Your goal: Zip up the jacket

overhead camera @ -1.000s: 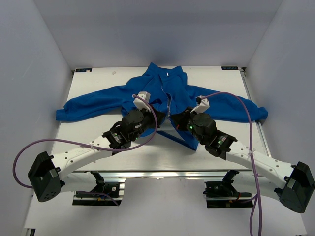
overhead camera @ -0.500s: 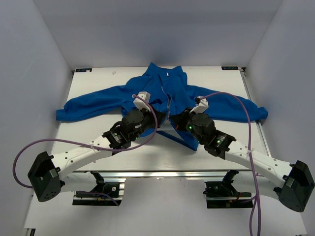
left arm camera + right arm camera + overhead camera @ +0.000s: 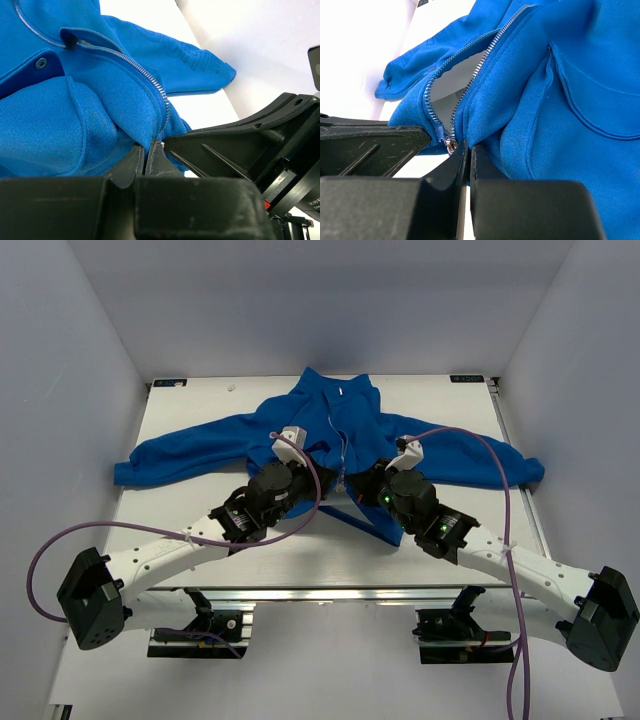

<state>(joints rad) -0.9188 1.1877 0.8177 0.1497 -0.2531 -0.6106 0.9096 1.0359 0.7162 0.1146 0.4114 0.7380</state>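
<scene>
1. The jacket [image 3: 340, 425], soft royal-blue fleece, lies spread on the white table [image 3: 190, 405], sleeves out, collar far.
2. The left gripper [image 3: 150, 152] pinches its hem beside the toothed zipper [image 3: 150, 83]; the right gripper [image 3: 469, 150] pinches the other edge by the metal slider [image 3: 450, 145].
3. From above, the wrists hide both grips.

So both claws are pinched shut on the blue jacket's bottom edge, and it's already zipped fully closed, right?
Not zipped: the right wrist view shows the zipper teeth of the jacket parted, with the slider down at the bottom. The rest holds: the left claw and right claw are both pinched shut on its bottom edge.
</scene>
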